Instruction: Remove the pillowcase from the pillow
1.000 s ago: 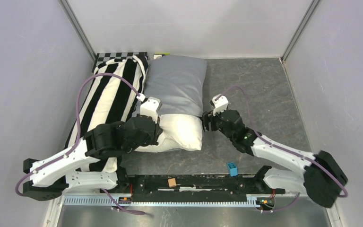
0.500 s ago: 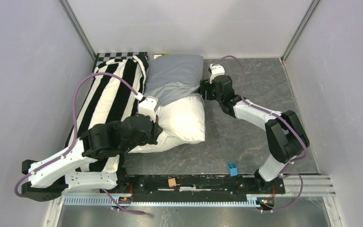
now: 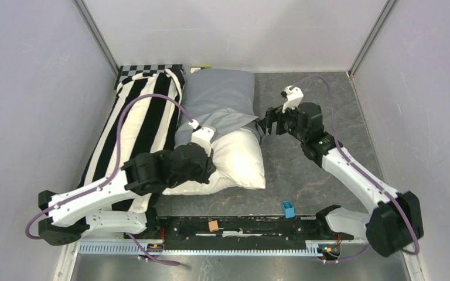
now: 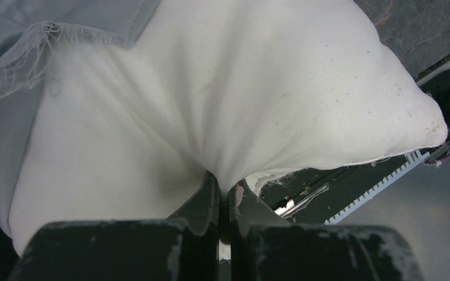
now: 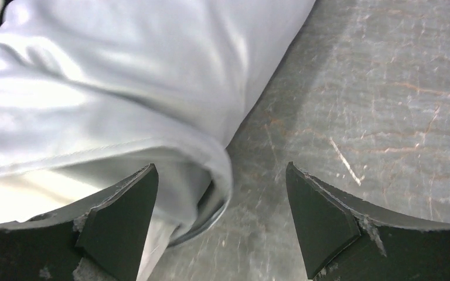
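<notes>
The light blue-grey pillowcase [image 3: 220,96] covers only the far half of the white pillow [image 3: 241,164]; its hem lies bunched across the middle. My left gripper [image 3: 206,167] is shut on a pinch of the pillow's bare white fabric near its left near side. In the left wrist view the left gripper [image 4: 224,184] grips a tight fold of pillow [image 4: 269,88], with frayed pillowcase [image 4: 94,14] above. My right gripper [image 3: 266,124] stands open at the pillowcase's right hem. In the right wrist view the right gripper [image 5: 221,175] has the rolled pillowcase [image 5: 123,76] edge between its open jaws, unpinched.
A long black-and-white striped pillow [image 3: 135,123] lies along the left wall, touching the task pillow. A checkerboard [image 3: 146,69] sits at the back left. The arms' base rail [image 3: 240,225] carries a small blue block [image 3: 287,208] and an orange one [image 3: 213,225]. Grey marbled table [image 3: 328,99] shows at right.
The right gripper swept the pillowcase hem toward the back, then pulled off to the right and opened wider. More white pillow is bare. The left gripper shifted slightly right with the pillow.
</notes>
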`<state>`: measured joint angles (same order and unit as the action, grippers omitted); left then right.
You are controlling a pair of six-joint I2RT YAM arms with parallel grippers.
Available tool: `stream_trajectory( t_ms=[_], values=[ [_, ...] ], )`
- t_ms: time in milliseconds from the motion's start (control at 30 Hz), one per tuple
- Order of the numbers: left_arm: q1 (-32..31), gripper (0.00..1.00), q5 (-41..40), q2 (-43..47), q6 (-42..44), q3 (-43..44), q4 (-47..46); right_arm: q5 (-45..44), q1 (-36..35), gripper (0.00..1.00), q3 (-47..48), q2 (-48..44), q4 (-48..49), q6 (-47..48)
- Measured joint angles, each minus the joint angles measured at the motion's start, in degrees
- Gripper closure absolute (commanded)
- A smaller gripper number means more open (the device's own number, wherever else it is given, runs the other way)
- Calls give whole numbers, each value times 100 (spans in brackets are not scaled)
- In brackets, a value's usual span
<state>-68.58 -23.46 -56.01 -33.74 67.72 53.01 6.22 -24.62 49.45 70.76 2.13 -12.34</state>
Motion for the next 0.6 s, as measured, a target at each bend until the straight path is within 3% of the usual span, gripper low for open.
stream_trajectory(
  t_ms=[367, 400, 467, 533, 567, 600],
  values=[
    [-13, 97, 914, -1259, -2, -586, -1615, 728, 42, 12, -1488, -2365, -1414, -354],
    [-13, 94, 1027, -1443, 0, -568, -1790, 756, 42, 12, -1521, -2577, -1534, -358],
    [-13, 70, 1303, -1838, 0, -461, -2105, 846, 46, 12, -1547, -3005, -1757, -367],
    [-11, 37, 1598, -2243, 20, -223, -2358, 925, 52, 12, -1554, -3379, -1937, -358],
    [-9, 25, 1733, -2398, 39, -70, -2446, 929, 52, 10, -1563, -3582, -2024, -330],
    [-9, 19, 1867, -2492, 46, 81, -2522, 925, 52, 7, -1585, -3762, -2070, -313]
  ],
)
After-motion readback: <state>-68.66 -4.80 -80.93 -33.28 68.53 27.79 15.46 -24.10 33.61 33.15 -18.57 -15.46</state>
